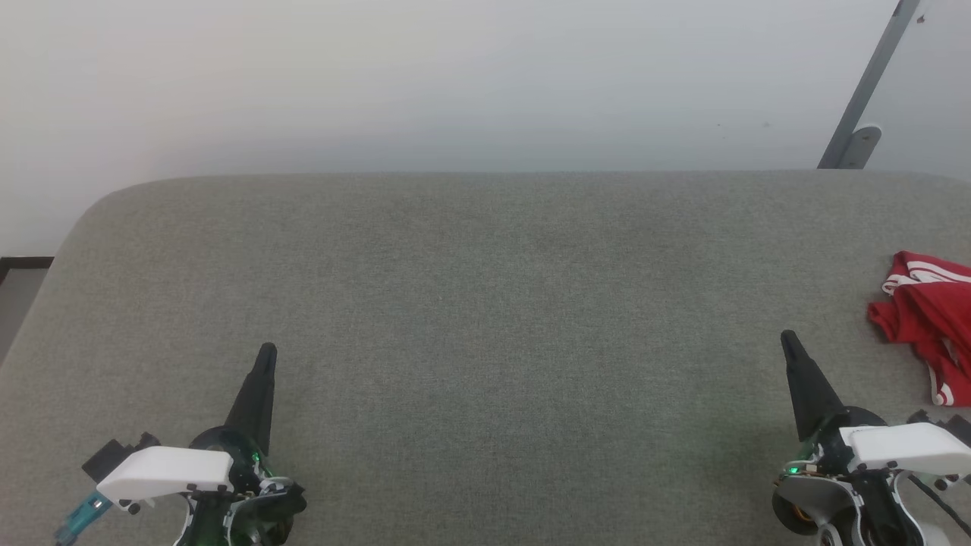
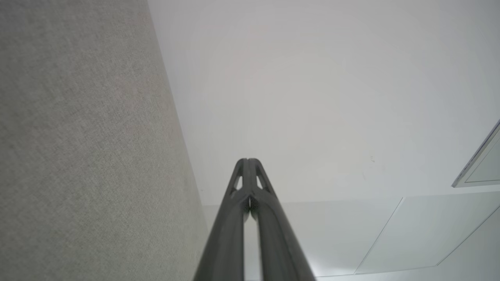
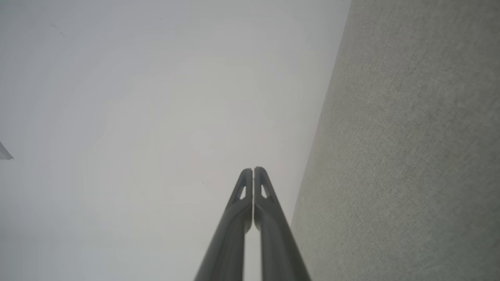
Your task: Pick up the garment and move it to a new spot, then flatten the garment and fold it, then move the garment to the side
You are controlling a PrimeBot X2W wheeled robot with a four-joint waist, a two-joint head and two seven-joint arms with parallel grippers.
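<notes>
Head view has the bright red jersey garment (image 1: 929, 311) with white striped trim bunched in a loose heap at the far right of the grey fabric-covered desk (image 1: 485, 303). It is cut off by the picture's edge, just beyond the right pincer (image 1: 787, 337) and apart from it. The left pincer (image 1: 267, 353) hovers well above the desk at the near left, well apart from the cloth. Both pincers are pressed together and pinch nothing; each wrist view shows the two dark fingers meeting at the tips against the pale wall (image 2: 312, 97).

As for the step in hand, this scene fits two stages. The garment may be waiting at the side to be picked up and carried to a new spot. Or it may already have been put aside after folding. What shows of it looks rumpled rather than squarely folded, though too little of it is in the picture to be sure. Any move on the cloth would fall most easily to the right arm, which would need to spread its fingers before reaching.

No brand, label, letter or number can be read; only the white stripes show on the red fabric.
</notes>
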